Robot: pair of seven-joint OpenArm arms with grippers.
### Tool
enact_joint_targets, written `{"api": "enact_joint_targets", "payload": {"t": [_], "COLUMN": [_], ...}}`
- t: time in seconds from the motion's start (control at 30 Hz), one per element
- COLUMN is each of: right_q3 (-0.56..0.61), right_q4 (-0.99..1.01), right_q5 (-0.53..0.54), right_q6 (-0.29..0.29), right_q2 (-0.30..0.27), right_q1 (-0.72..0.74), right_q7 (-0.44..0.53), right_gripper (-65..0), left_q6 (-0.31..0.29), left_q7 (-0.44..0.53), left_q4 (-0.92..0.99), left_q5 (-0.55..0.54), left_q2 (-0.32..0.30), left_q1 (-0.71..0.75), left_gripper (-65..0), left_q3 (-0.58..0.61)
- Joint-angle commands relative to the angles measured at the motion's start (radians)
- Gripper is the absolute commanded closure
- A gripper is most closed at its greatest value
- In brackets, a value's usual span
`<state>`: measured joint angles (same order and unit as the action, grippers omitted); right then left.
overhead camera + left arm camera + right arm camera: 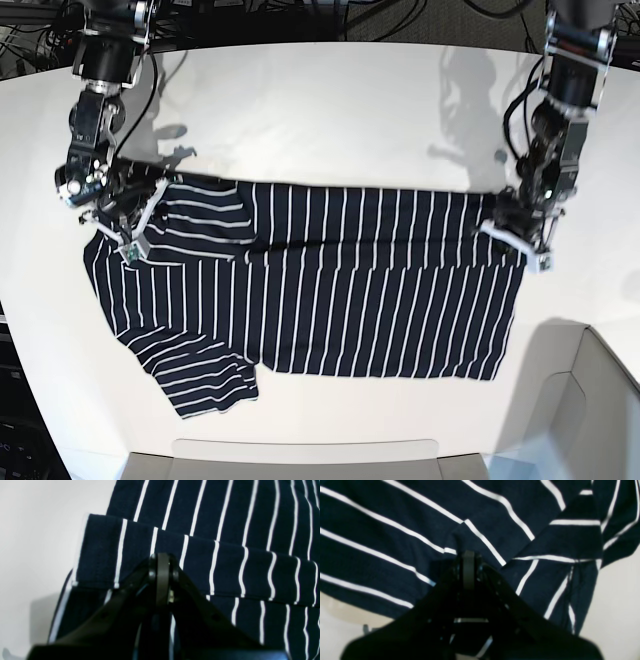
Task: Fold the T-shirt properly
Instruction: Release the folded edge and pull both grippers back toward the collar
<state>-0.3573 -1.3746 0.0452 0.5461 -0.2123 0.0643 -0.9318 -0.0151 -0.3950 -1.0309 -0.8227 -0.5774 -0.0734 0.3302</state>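
Black and pressed together, our left tool [163, 562] is pinching a folded hem band of the T-shirt [330, 280], its fingers meeting on the fabric in the left wrist view. In the base view that tool [520, 235] is sitting at the shirt's right edge, and its arm is reaching down from the upper right corner, bent slightly inward at the wrist.

Our right tool [468, 560] is likewise closed, nipping a pucker of the striped cloth near a sleeve seam. From the base view it [125, 235] is working at the shirt's upper left, by the folded-over sleeve, with its arm hanging almost straight down from the upper left corner.

Navy with thin white stripes, the T-shirt is lying mostly flat across the middle of the white table [330, 110], one sleeve sticking out toward the lower left.
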Motion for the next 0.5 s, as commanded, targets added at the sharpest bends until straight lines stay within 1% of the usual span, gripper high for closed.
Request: {"api": "enact_joint_targets", "payload": {"t": [0.0,0.07,0.1,0.17,0.23,0.33,0.47], "right_q3": [0.010,0.010,0.011,0.013,0.013,0.008,0.005], "right_q4": [-0.016,-0.061,-0.076,-0.090,-0.098,-0.125,-0.170], "right_q5": [-0.034,-0.034,-0.034,-0.034,-0.032,-0.032,-0.031], "right_q6": [0.012,0.013,0.013,0.013,0.013,0.013,0.015], "right_q2": [-0.006,-0.008,-0.014,-0.037,-0.046,-0.077,-0.086], "right_q1": [-0.036,-0.083,-0.102,-0.133,-0.159,-0.218,-0.300], "right_q7": [-0.076,-0.076,-0.076,-0.076,-0.077,-0.077,-0.077], "right_gripper": [0.0,0.0,0.0,0.0,0.0,0.0,0.0], "left_q6": [0.042,0.028,0.020,0.000,-0.023,-0.052,-0.055], "left_q7": [-0.227,-0.201,-0.189,-0.177,-0.172,-0.126,-0.061], "left_q4": [0.025,0.021,0.021,0.019,0.017,0.017,0.017], "left_q5": [0.013,0.013,0.013,0.013,0.010,0.009,0.007], "left_q2": [0.000,-0.008,-0.022,-0.031,-0.036,-0.048,-0.057], "left_q1": [0.106,0.189,0.226,0.294,0.340,0.441,0.561], "left_gripper": [0.0,0.0,0.0,0.0,0.0,0.0,0.0], "left_q3": [0.019,0.019,0.019,0.019,0.019,0.017,0.010]}}
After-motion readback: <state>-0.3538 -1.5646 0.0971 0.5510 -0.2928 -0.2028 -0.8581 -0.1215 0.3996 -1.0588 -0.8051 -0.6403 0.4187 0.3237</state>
